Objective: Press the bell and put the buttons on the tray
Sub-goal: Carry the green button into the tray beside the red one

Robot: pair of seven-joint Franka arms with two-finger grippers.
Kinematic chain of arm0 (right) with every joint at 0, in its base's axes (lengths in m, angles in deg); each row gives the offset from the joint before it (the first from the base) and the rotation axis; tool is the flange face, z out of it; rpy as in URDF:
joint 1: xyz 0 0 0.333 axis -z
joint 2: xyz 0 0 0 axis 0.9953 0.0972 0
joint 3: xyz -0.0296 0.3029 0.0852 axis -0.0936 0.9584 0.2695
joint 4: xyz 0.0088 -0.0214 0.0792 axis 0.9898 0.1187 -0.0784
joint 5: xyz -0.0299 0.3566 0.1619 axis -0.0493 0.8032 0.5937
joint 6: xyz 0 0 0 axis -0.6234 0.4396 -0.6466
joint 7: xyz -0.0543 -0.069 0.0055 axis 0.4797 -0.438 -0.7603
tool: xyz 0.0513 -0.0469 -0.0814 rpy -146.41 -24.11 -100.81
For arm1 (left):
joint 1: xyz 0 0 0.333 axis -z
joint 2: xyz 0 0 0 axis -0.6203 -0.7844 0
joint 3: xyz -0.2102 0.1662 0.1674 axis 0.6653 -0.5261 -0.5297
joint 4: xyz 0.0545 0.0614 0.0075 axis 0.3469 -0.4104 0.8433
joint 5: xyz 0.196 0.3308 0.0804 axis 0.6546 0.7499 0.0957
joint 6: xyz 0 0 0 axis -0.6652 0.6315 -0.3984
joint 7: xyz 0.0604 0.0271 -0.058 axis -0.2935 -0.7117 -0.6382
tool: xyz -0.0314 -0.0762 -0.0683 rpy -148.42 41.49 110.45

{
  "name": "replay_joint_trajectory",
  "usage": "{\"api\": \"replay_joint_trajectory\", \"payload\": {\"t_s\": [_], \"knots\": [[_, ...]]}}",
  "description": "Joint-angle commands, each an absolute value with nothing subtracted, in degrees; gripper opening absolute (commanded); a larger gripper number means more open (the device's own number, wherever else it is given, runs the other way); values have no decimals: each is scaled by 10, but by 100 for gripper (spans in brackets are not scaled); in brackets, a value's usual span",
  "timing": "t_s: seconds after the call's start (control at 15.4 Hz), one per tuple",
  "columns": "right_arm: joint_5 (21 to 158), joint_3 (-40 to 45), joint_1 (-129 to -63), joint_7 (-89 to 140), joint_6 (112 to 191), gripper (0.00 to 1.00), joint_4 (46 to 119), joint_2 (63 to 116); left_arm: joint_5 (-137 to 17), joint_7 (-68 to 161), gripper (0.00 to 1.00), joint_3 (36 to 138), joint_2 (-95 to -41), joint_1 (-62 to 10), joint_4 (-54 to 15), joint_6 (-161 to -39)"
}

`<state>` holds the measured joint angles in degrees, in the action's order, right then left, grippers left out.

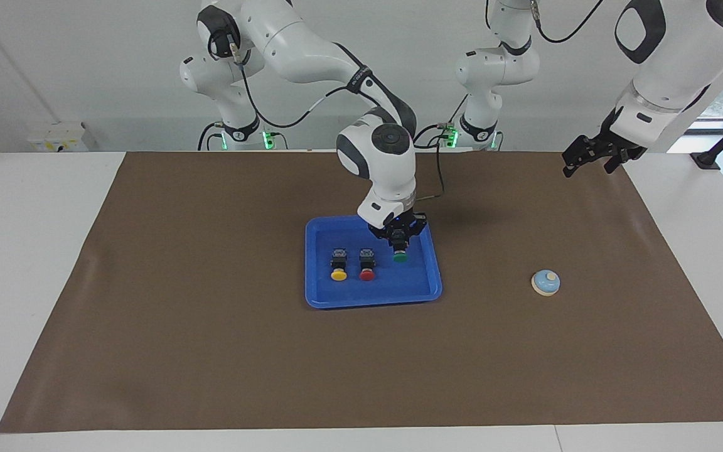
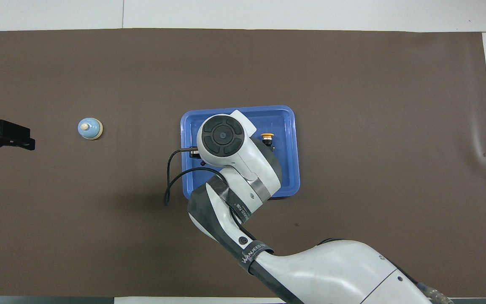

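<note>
I begin near the robots. My left gripper (image 1: 594, 158) hangs over the mat's edge at the left arm's end of the table, its fingers spread, and holds nothing; this arm waits.

Next comes the tray (image 1: 435, 276) at the middle of the mat. My right gripper (image 1: 400, 245) is low over the tray, clenched on the green button (image 1: 400, 256), with the cap pointing down toward the tray floor. I cannot tell if the button touches the floor or hangs just above it. In the overhead view the arm covers this grip completely.

In the facing view, with the green button as the centre of a clock, the red button (image 1: 367, 274) lies at about 8 o'clock, and the yellow button (image 1: 338, 274) lies beside the red one in the same direction. Both rest inside the tray with their caps pointing away from the robots.

The bell (image 1: 545, 282) stands on the mat at about 4 o'clock from the green button, well apart from the tray, toward the left arm's end.

I judge the step in hand is the placing of the last button. The next move calls for setting it down on free floor beside the red one, then releasing and rising straight so the fingers do not drag it. From this moment alone I cannot say whether the bell was pressed.
</note>
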<state>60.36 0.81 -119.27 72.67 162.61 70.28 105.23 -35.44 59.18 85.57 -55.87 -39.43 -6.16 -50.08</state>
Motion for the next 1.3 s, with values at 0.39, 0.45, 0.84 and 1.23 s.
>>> {"api": "replay_joint_trajectory", "payload": {"t_s": [0.39,0.45,0.84,1.23], "knots": [[595,10,-1199,735,1672,51,755,1041,-343,591,100,855,-551,-394,-68,-502],[596,10,-1200,736,1668,100,752,1040,-343,591,100,855,-551,-394,-68,-502],[601,9,-1199,780,1543,100,678,1035,-343,591,100,855,-551,-394,-68,-502],[605,-3,-1104,754,1431,100,675,938,-343,591,100,855,-551,-394,-68,-502]]}}
